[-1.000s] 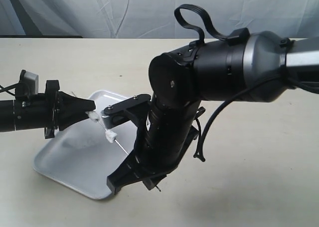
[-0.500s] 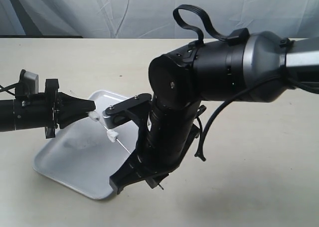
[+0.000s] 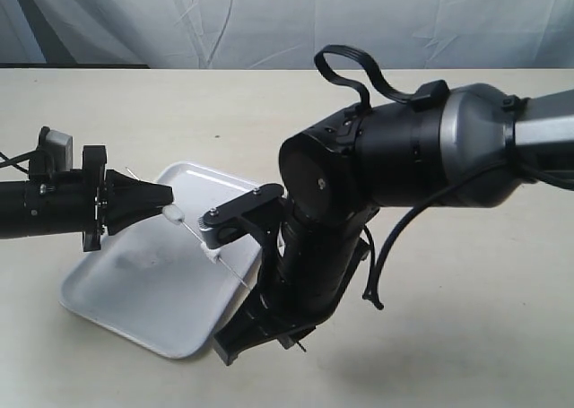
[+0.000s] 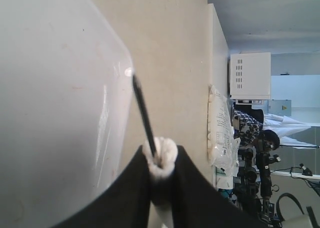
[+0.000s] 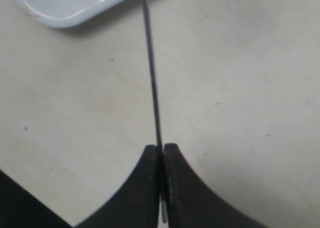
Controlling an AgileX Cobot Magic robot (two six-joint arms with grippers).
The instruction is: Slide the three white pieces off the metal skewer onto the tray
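Observation:
The metal skewer (image 3: 193, 234) slants above the white tray (image 3: 126, 296). One white piece (image 3: 174, 215) is on it, pinched between the black fingers of my left gripper (image 3: 168, 212). In the left wrist view that piece (image 4: 165, 150) bulges out of the gripper (image 4: 161, 161), with the skewer (image 4: 143, 110) running through it. A second white piece (image 3: 212, 255) sits further down the skewer. My right gripper (image 5: 161, 149) is shut on the skewer (image 5: 152, 67) near its other end. In the exterior view its fingers show at the lower end of the right arm (image 3: 359, 184).
The tray lies on a beige tabletop (image 3: 466, 318) with a light cloth backdrop behind. The bulky right arm hangs over the tray's right edge. A corner of the tray (image 5: 70, 7) shows in the right wrist view, beyond the skewer.
My left gripper has closed on the upper white piece. The right arm has shifted right and down, drawing the skewer and the second piece away from the left gripper.

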